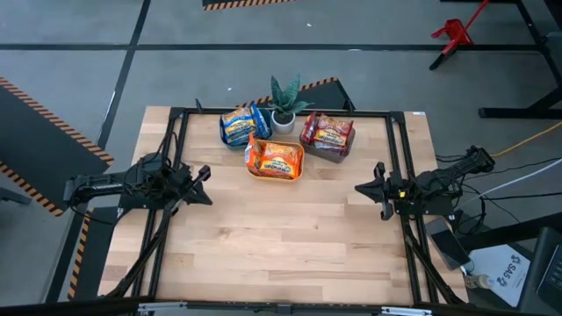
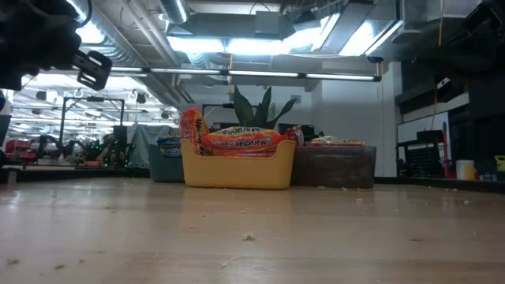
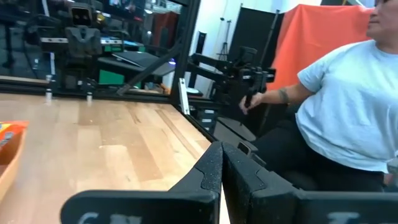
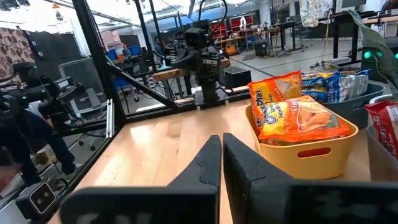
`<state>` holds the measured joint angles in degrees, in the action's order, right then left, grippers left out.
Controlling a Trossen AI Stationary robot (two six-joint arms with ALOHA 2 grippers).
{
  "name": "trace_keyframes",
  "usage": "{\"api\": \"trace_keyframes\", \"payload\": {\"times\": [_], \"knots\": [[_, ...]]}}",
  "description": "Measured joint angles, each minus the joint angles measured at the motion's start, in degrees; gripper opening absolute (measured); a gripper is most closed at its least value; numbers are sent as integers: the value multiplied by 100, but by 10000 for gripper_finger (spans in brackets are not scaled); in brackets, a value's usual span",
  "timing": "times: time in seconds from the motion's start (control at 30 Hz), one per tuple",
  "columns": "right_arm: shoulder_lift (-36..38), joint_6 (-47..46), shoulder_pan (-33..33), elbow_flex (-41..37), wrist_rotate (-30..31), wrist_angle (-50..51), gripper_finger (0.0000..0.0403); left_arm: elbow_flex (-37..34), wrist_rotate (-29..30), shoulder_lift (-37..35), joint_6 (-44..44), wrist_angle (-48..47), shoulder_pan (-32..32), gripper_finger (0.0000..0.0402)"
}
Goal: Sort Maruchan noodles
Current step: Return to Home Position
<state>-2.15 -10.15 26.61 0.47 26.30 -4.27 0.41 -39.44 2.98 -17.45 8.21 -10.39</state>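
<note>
Three bins stand at the table's far middle. The teal bin (image 1: 243, 125) holds yellow-and-blue Maruchan noodles, the orange bin (image 1: 275, 160) holds orange packets (image 4: 298, 115), and the grey bin (image 1: 328, 135) holds red-and-white packets. My left gripper (image 1: 205, 184) hangs shut at the left edge, above the table, touching nothing. My right gripper (image 1: 362, 187) hangs shut at the right edge, also touching nothing. Both sets of fingers (image 3: 222, 163) (image 4: 222, 155) point level across the table.
A potted plant (image 1: 284, 104) stands behind the bins at the far edge. A black frame (image 1: 399, 167) runs along the table's sides. The wood in front of the bins (image 1: 281, 237) is bare. A person in a grey shirt (image 3: 348, 106) sits beyond the table.
</note>
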Motion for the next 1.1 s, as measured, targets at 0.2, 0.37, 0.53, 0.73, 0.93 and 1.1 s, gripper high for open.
{"api": "trace_keyframes", "payload": {"times": [0.2,0.37,0.53,0.73,0.93,1.1], "knots": [[0,0,0,0,0,3,3,2,142,0,2,0,0,0],[0,2,0,0,0,4,3,2,142,0,1,0,0,0],[0,0,0,0,0,7,3,1,142,0,2,0,0,0],[0,0,0,0,0,9,3,2,145,0,1,0,0,0],[0,2,0,0,0,9,3,1,145,0,2,0,0,0],[0,0,0,0,0,11,3,2,146,0,1,0,0,0]]}}
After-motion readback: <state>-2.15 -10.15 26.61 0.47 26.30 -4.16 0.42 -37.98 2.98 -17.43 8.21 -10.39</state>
